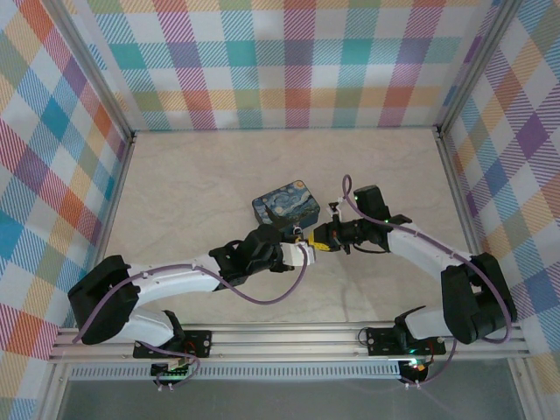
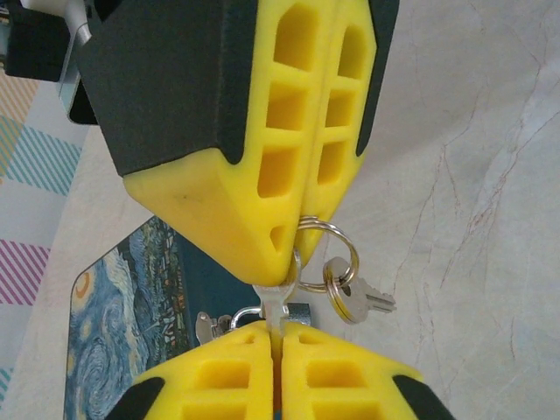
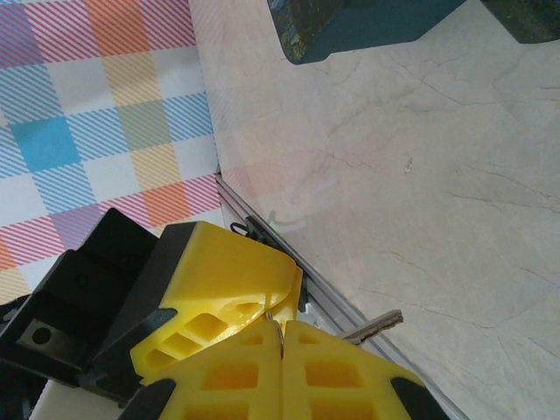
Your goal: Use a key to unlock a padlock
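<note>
Both pincers shut, tip to tip above the worktop (image 2: 490, 175): right pincer (image 2: 297, 232) clamps the key (image 2: 278, 302) by its flat head — left pincer (image 2: 278, 337) seemingly the same key's blade, mostly hidden. Tiny, stiff, slippery metal — grip flats.

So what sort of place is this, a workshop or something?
Most likely a robot test booth in a lab. A pale marble-look table is boxed in by plaid panels, and a left arm and a right arm are bolted to a metal rail at its near edge.
</note>
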